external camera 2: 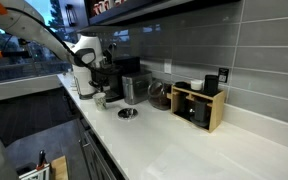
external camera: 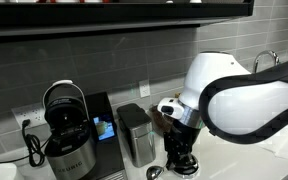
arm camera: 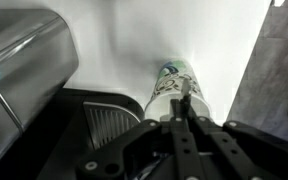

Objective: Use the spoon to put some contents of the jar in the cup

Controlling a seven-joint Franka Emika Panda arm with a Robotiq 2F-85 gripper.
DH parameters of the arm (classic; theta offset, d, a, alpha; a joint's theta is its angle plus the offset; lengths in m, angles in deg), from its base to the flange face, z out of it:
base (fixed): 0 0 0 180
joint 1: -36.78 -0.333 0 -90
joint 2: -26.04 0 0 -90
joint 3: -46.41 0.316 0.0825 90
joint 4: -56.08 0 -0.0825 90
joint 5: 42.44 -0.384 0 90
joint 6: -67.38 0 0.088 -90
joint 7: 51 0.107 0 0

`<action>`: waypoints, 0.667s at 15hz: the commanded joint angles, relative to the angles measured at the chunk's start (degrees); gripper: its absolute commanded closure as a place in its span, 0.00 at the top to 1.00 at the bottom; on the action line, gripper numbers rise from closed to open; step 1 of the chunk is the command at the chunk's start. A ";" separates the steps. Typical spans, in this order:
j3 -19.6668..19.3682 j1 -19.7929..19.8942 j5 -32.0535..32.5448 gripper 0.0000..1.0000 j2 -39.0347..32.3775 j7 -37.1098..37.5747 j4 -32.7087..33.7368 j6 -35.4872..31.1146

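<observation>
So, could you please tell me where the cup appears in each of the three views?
In an exterior view: the cup is at the bottom edge, just right of the grey metal canister.
In an exterior view: the cup sits on the white counter, just in front of the grey metal canister.
Wrist view: the cup is below the jaws.
Shared landmark: the grey metal canister, seen in both exterior views.

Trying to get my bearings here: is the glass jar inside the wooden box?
No, in an exterior view the jar stands on the counter beside the wooden box, outside it.
</observation>
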 commanded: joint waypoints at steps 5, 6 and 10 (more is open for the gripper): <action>-3.89 -0.62 -10.98 0.01 4.24 1.07 0.48 6.10; -4.46 -0.29 -11.43 0.01 4.93 2.61 0.31 7.84; -6.19 2.05 -8.78 0.01 5.59 14.73 0.65 14.76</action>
